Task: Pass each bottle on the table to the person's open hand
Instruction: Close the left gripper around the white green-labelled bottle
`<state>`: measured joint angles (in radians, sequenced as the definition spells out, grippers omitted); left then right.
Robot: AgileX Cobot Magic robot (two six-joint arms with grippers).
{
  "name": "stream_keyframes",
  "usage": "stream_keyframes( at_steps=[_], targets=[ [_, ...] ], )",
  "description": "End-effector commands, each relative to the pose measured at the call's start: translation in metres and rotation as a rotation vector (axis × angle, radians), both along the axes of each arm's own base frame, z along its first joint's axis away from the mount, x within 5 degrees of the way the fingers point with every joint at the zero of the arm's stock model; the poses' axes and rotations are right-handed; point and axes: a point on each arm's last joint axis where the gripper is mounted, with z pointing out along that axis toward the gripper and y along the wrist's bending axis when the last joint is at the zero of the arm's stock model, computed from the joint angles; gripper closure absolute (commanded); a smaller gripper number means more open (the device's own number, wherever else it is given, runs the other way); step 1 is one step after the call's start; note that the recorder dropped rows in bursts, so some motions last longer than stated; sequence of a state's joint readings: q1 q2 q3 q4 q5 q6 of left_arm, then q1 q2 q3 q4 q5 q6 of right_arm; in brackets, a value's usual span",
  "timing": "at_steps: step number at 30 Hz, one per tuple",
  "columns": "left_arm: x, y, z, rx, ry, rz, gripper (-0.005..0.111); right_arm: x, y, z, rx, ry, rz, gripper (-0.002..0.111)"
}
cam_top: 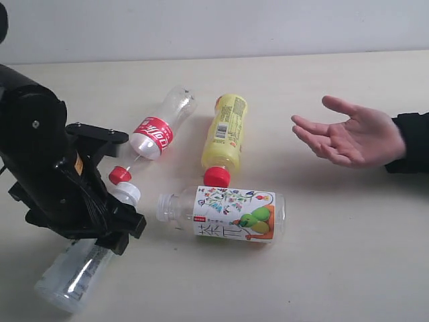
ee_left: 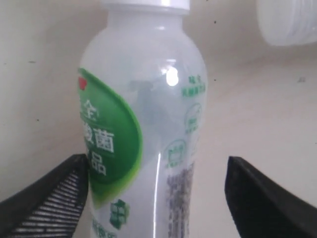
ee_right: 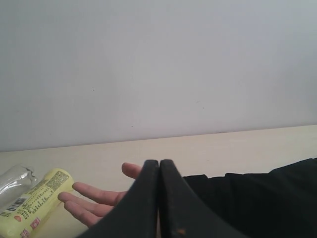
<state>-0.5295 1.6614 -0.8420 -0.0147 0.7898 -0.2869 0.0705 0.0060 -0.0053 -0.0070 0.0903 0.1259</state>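
Four bottles lie on the table [cam_top: 322, 255]. The clear red-label bottle [cam_top: 157, 131] and the yellow bottle [cam_top: 224, 131] lie at the middle. In front of them is the pear-label bottle [cam_top: 231, 213]. The green-white label bottle [cam_top: 70, 275] lies at the front left, under my left arm [cam_top: 60, 181]. In the left wrist view this bottle [ee_left: 143, 129] sits between the jaws of my open left gripper [ee_left: 156, 198]; one finger [ee_left: 49, 198] is at its side, the other [ee_left: 262, 198] stands apart. My right gripper [ee_right: 159, 168] is shut and empty, held up facing the person's open hand [ee_right: 94, 203].
The person's hand [cam_top: 348, 137] rests palm up at the right of the table, its black sleeve [cam_top: 412, 144] at the edge. The pear-label bottle's white cap [ee_left: 290, 20] lies close to the green-white bottle's cap [cam_top: 125, 193]. A pale wall runs behind the table.
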Motion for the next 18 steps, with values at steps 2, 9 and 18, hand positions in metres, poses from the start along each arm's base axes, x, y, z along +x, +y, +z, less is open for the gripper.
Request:
stream_keyframes(
  at_steps=[2, 9, 18],
  targets=[
    [0.003, -0.003, -0.015, 0.013, 0.015, -0.006, 0.034, 0.000, 0.000, -0.001, 0.000, -0.004, -0.005, 0.108],
    [0.004, -0.004, -0.022, 0.019, 0.021, -0.007, 0.034, 0.000, 0.000, -0.001, 0.000, -0.004, -0.005, 0.108],
    [0.005, -0.004, -0.022, 0.015, 0.018, -0.004, 0.034, 0.000, 0.000, -0.001, 0.000, -0.004, -0.005, 0.108]
  ],
)
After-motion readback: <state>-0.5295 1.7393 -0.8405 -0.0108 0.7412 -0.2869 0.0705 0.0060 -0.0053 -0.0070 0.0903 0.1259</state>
